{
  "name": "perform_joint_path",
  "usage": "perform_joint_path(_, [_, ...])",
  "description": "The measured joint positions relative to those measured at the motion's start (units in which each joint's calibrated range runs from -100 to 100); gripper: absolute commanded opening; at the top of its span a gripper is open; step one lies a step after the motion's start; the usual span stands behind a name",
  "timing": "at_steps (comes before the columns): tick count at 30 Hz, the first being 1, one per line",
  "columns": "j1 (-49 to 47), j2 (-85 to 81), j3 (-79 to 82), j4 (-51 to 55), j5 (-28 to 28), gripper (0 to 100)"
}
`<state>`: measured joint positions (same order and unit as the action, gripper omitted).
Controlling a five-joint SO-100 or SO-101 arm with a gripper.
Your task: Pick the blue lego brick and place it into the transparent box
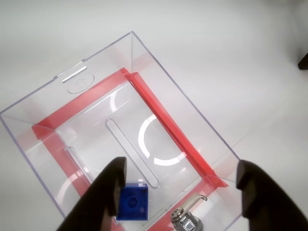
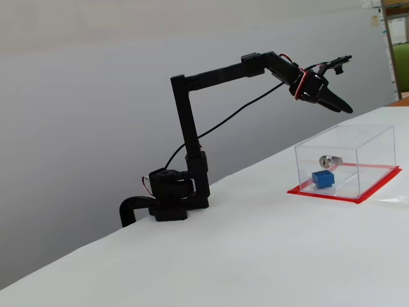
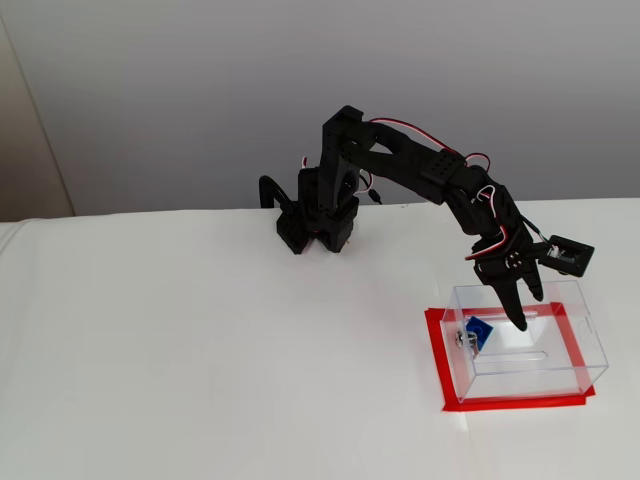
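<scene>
The blue lego brick point(image 1: 133, 203) point(image 2: 323, 179) point(image 3: 481, 332) lies inside the transparent box point(image 1: 192, 101) point(image 2: 361, 144) point(image 3: 560, 372), close to the wall that carries the silver lock point(image 1: 185, 217) point(image 2: 330, 160) point(image 3: 463, 341). The box stands on the white table, within a red tape outline point(image 2: 332, 195) point(image 3: 440, 372). My gripper point(image 1: 182, 164) point(image 2: 339, 103) point(image 3: 528, 308) hangs over the box's open top with its black fingers point(image 1: 108, 192) spread wide apart. Nothing is between them. In the wrist view the brick shows just beside the left finger, well below it.
The arm's base point(image 2: 169, 198) point(image 3: 315, 225) stands at the back of the white table, against a grey wall. A dark object point(image 1: 304, 60) pokes in at the right edge of the wrist view. The table's far edge runs just behind the base.
</scene>
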<state>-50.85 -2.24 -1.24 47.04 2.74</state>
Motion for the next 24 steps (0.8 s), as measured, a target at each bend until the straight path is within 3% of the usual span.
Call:
perform_joint_path(12, [2.0,0.0,0.0,0.0,0.0,2])
perform_joint_path(24, [9.3,-7.4,1.6,0.0,0.0,2])
